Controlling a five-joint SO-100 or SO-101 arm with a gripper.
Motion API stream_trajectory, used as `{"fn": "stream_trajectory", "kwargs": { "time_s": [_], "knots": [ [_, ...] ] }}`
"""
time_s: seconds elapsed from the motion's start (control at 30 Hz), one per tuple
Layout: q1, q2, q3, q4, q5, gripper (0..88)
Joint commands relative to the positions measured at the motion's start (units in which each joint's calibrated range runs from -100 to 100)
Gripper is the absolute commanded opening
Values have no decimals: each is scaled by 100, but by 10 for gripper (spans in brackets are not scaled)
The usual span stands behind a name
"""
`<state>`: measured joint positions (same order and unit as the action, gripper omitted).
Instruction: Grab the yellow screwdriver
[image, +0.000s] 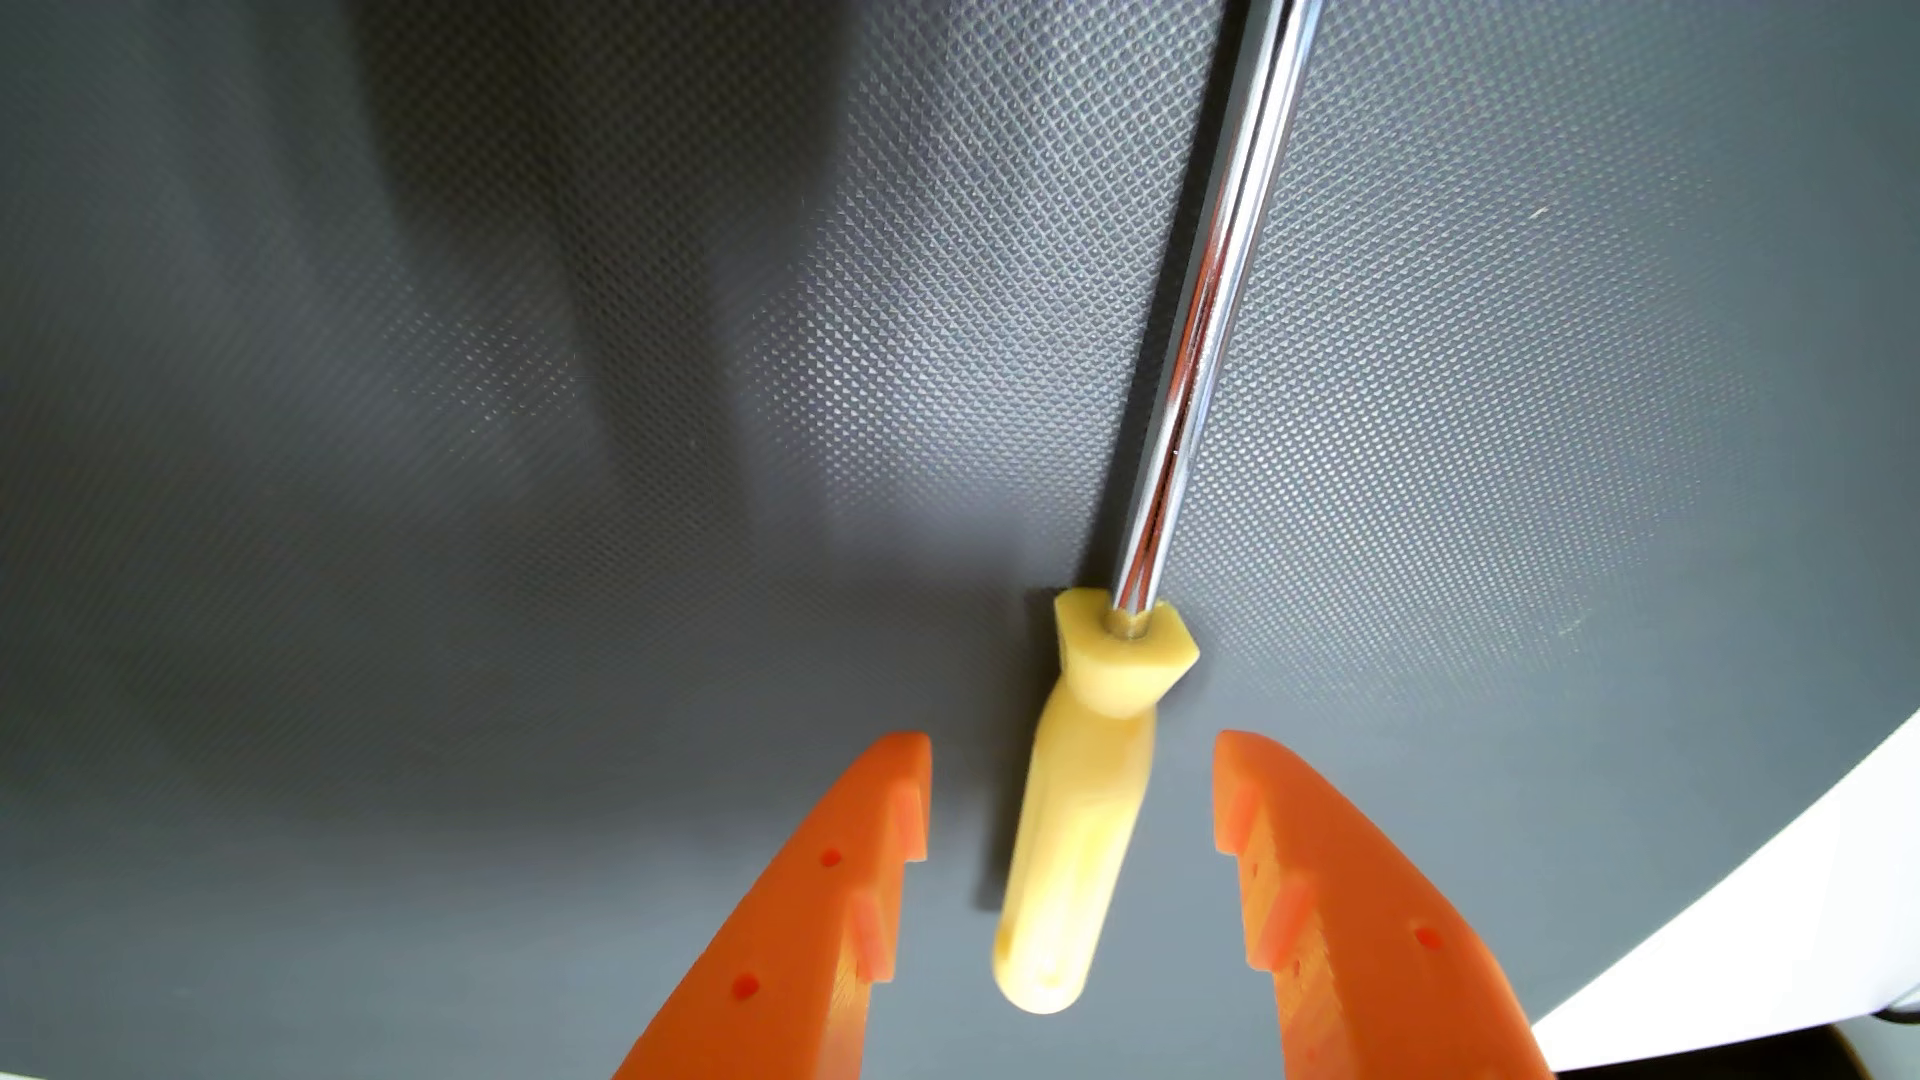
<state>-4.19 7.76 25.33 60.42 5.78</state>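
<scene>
Wrist view: the orange tool hangs spread — one finger each side of the yellow screwdriver handle on the grey worktop — apparently lined up to pinch it.

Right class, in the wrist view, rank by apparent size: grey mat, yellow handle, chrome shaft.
1. Grey mat, clearly largest.
2 and 3. Yellow handle and chrome shaft look similar in area; the shaft runs out of frame, so unranked.

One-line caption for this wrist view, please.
Open orange gripper straddles the yellow screwdriver handle lying on a grey textured mat.
</scene>
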Motion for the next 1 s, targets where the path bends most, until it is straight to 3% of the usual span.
{"fn": "stream_trajectory", "kwargs": {
  "time_s": [0.0, 0.97],
  "knots": [
    [70, -24, 20, -31, 16, 166],
    [278, 876, -817, -135, 16, 161]
  ]
}}
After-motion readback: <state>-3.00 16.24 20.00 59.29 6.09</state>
